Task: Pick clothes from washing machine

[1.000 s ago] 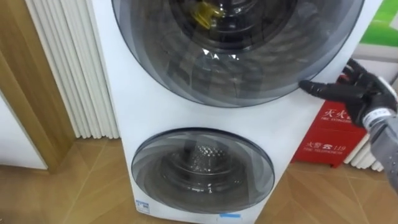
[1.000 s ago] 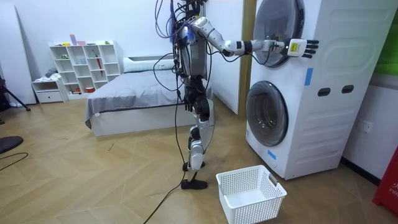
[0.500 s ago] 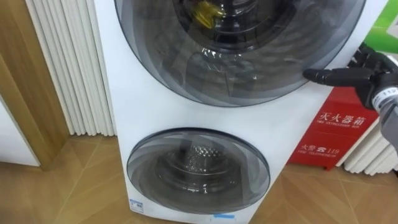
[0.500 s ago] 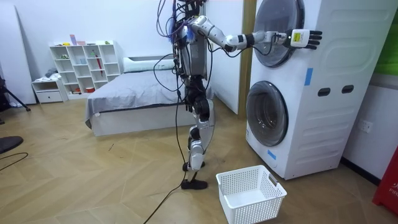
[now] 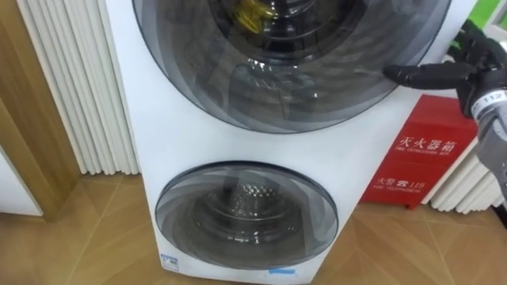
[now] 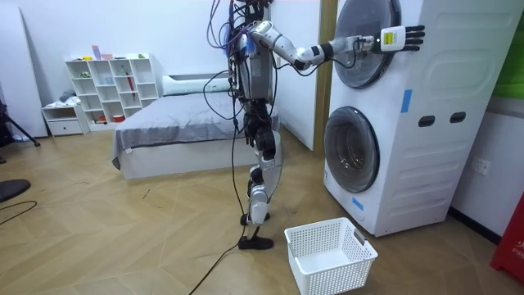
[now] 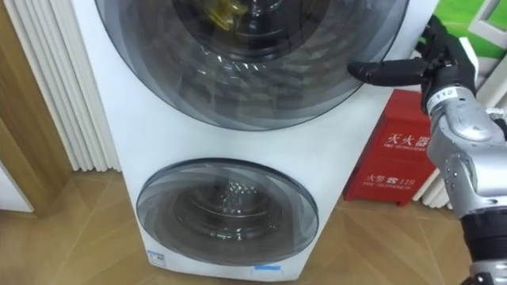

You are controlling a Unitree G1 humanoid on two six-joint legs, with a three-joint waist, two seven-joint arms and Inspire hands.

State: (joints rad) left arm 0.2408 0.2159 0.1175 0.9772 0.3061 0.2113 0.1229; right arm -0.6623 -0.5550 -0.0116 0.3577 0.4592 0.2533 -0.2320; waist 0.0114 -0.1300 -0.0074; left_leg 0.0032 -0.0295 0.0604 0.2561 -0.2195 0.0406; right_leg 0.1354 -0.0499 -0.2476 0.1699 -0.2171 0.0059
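Note:
Two front-loading washers are stacked in one white cabinet [image 5: 166,134]. The upper round glass door [image 5: 293,71] is closed, and a yellow piece of clothing [image 5: 249,12] shows behind it in the drum. My right hand [image 5: 467,71] [image 7: 432,67] is at that door's right rim, open, with one straight dark finger reaching left onto the rim. In the room view I stand upright facing the machine, right arm stretched out with the hand [image 6: 395,38] at the height of the upper door. The lower door [image 5: 245,214] is closed too, with a bare metal drum behind it.
A red box [image 5: 420,158] stands on the floor right of the machine. White vertical slats [image 5: 71,87] and a wooden frame are on its left. A white laundry basket [image 6: 330,254] sits on the wood floor before the machine. A bed [image 6: 180,131] and white shelf [image 6: 110,86] lie behind me.
My right hand has risen a little along the upper door's right rim. The head camera has shifted slightly, so the machine sits further left in the picture.

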